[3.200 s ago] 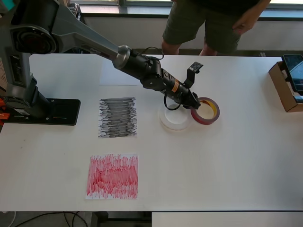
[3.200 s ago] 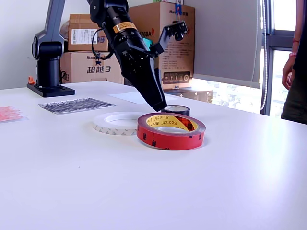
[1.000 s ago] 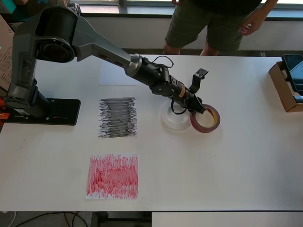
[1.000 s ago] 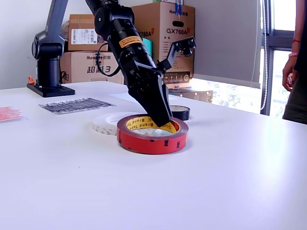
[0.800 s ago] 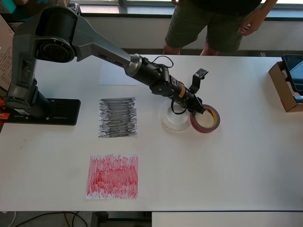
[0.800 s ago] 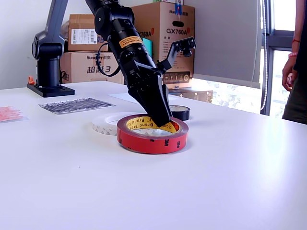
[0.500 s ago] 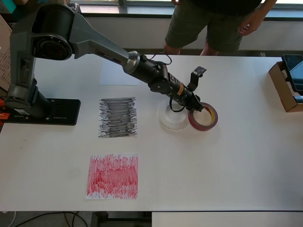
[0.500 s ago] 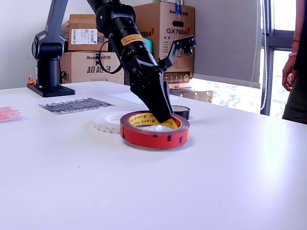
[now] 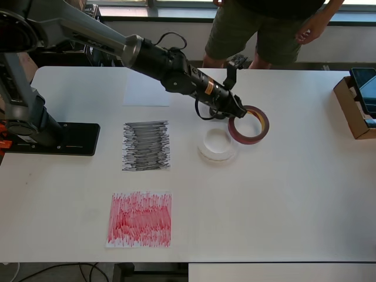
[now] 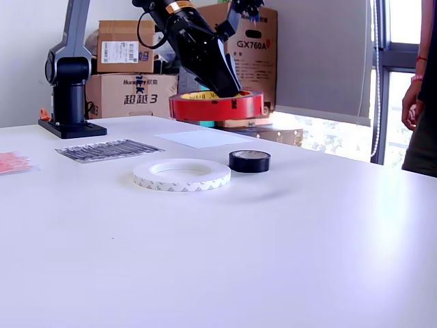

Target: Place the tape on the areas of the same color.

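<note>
From the overhead view, no roll is lying on its sheet yet: the red tape roll [image 9: 248, 125] is hanging beyond the white tape ring [image 9: 217, 144], well apart from the red-scribbled sheet [image 9: 140, 218]. The gripper [image 9: 237, 114] is pinching its rim, jaws still partly open.

In the exterior view, that roll is riding clear above the table [image 10: 287, 260], while the black tape roll [image 10: 249, 161] is sitting untouched.

Black roll [image 10: 249, 161] hidden overhead; bystander [image 9: 264, 26] cropped.
</note>
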